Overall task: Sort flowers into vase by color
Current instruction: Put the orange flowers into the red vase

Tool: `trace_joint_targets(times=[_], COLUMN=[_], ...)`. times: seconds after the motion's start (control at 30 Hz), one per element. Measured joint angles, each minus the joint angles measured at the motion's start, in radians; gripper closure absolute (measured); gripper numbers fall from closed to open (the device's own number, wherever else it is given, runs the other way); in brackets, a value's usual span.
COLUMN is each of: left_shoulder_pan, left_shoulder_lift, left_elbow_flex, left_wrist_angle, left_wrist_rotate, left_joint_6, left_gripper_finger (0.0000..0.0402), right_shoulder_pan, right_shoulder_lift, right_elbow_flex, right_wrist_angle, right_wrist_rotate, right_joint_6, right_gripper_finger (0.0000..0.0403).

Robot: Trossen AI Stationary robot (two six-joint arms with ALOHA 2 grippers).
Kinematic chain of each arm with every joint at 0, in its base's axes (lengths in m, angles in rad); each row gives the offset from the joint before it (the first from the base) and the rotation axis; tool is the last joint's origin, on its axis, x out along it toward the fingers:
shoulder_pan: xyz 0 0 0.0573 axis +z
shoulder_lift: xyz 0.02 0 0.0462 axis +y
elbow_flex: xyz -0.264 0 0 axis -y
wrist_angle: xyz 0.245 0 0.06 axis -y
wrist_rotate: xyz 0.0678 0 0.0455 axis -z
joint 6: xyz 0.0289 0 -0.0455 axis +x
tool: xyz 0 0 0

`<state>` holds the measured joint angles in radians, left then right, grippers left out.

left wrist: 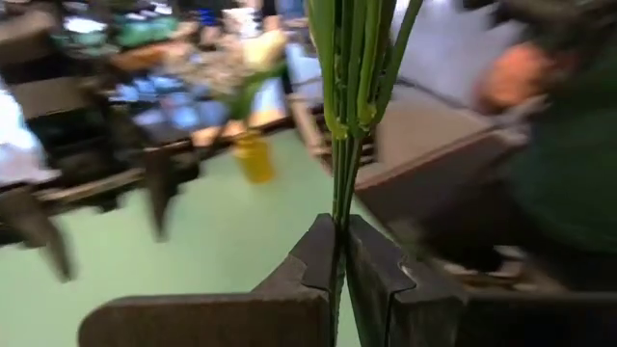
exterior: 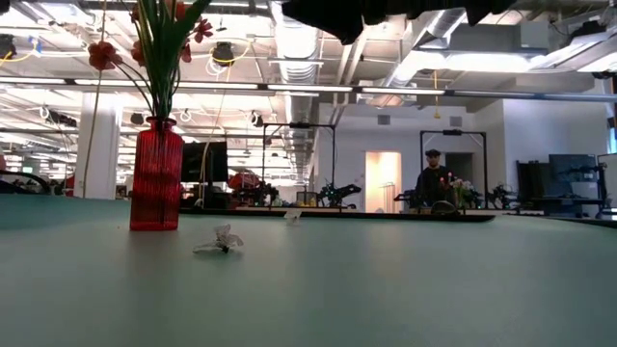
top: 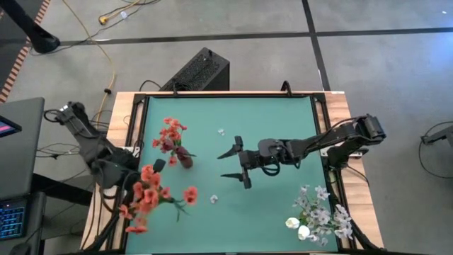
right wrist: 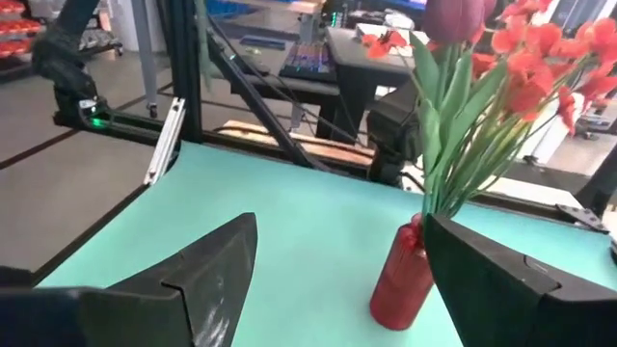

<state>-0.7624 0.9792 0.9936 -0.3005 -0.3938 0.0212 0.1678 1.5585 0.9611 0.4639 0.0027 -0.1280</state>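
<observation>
My left gripper (top: 151, 170) is at the table's left side, shut on a bunch of orange-red flowers (top: 145, 195) whose blossoms spread over the near left part. A red ribbed vase (top: 185, 159) stands just beyond it and holds orange-red clusters (top: 170, 134) and a dark red bud (right wrist: 458, 14). My right gripper (top: 235, 163) hovers open at mid-table, right of the red vase (right wrist: 403, 280), touching nothing. White flowers (top: 320, 216) stand in a yellow vase (left wrist: 254, 159) at the near right corner. My left gripper (left wrist: 339, 241) pinches several thin green stems (left wrist: 337, 207) of the orange-red bunch between its two fingers. The stems run across the fingers and on beyond them. Whether the bunch touches the table, I cannot tell.
Small fallen white blossoms lie on the green mat (top: 269, 205): one (top: 221, 131) toward the far side, one (top: 214, 199) near the middle, also the blossom (exterior: 224, 241) in the low view. A black box (top: 202, 71) stands beyond the far edge. A person (exterior: 432, 183) stands far off in the room.
</observation>
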Motion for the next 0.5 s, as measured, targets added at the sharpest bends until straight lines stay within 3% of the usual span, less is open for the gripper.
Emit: trace_joint_targets(times=[0.07,0.27,0.37,0.5], left_shoulder_pan=[-0.014,-0.051,-0.065,-0.072], left_shoulder_lift=[-0.014,-0.031,-0.027,-0.019], left_elbow_flex=[0.014,0.014,-0.012,-0.076], left_wrist_angle=[-0.034,-0.254,-0.315,-0.284], left_wrist_rotate=[0.047,0.054,-0.009,-0.113], left_joint_6=[-0.039,-0.184,-0.257,-0.240], left_gripper_finger=[0.0401,0.0401,0.0401,0.0401], right_shoulder_pan=[-0.005,-0.023,-0.031,-0.037], right_shoulder_lift=[0.000,0.000,0.000,0.000], right_elbow_flex=[0.000,0.000,0.000,0.000], right_wrist_angle=[-0.012,-0.027,-0.034,-0.044], right_wrist_rotate=[0.000,-0.001,-0.001,-0.001], right_joint_6=[0.000,-0.001,-0.001,-0.003], right_gripper_finger=[0.0081,0.0081,0.0081,0.0081])
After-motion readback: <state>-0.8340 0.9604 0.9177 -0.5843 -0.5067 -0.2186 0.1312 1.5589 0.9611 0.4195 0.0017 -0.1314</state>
